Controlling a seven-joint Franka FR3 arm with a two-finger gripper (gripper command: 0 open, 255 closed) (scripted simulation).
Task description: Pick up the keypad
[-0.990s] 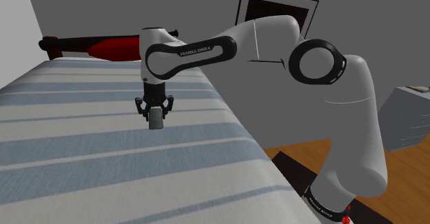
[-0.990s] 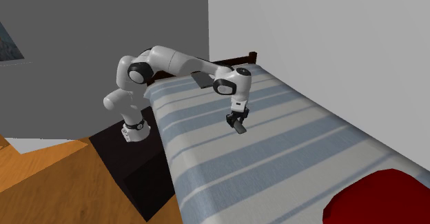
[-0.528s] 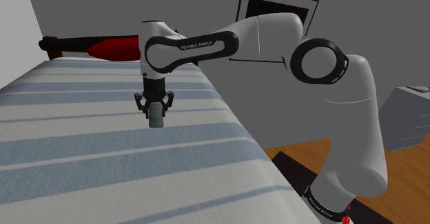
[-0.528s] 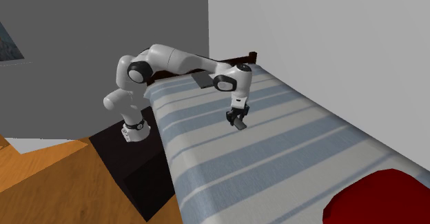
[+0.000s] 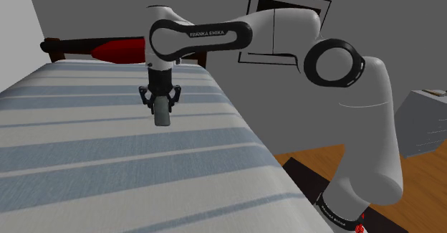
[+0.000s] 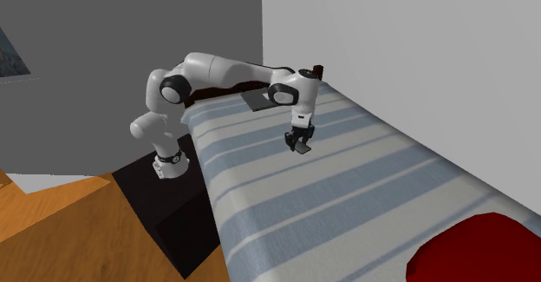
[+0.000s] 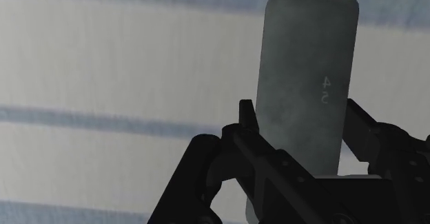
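Up from where it was a second ago, the claw point(image 5: 161, 110) now sits higher over the bed point(image 5: 86, 149) and a little nearer the headboard point(image 5: 64, 46), with the arm's point(image 5: 215, 38) forearm closer to level. Its fingers point(image 7: 249, 119) are clamped on the keypad point(image 7: 310, 78), a grey slab with rounded corners and faint marks on its face. The slab sticks out past the fingertips, held by its sides nearer the middle. In the shoulder view it looks clear of the striped blue and white cover. A red pillow point(image 5: 118, 51) lies by the headboard, well apart. In the second exterior view a dark flat thing point(image 6: 257, 101) rests on the bed near the arm's elbow.
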